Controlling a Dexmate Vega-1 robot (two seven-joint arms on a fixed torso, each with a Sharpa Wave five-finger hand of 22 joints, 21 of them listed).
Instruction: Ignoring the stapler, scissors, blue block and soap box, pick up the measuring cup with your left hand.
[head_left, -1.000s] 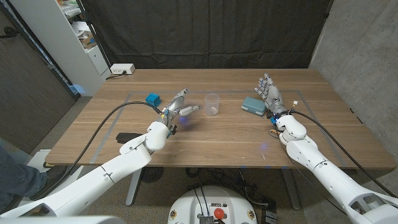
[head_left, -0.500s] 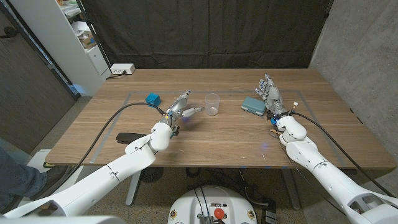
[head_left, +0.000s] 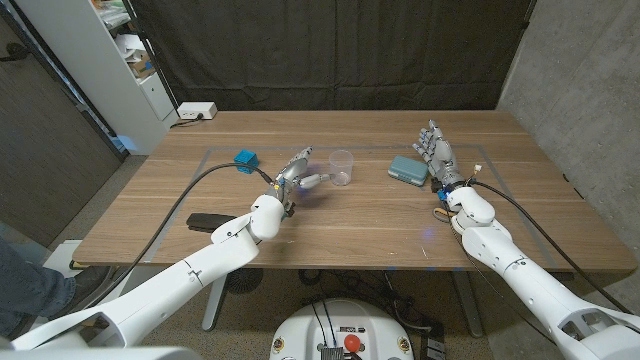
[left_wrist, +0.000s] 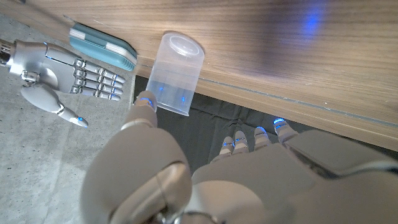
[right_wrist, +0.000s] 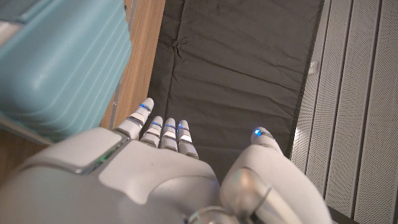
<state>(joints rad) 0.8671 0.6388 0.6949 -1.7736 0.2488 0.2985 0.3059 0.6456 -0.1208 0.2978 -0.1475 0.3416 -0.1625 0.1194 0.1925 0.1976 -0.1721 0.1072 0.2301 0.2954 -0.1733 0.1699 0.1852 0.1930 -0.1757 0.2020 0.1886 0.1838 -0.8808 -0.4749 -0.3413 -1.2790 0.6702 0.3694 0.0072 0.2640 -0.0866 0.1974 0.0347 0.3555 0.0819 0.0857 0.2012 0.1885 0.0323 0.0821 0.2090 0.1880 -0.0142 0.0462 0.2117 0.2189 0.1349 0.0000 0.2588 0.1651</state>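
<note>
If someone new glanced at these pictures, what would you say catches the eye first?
Probably the clear measuring cup standing upright mid-table, with the left hand open just beside it, not gripping it. Next, the right hand raised with fingers spread next to the teal soap box.

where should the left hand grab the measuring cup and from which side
Around the side wall, about mid-height, coming in from the robot's left. The measuring cup stands upright, mouth up, with open table on that side, and the left hand is already beside it, fingers apart. The soap box lies on the far side.
</note>
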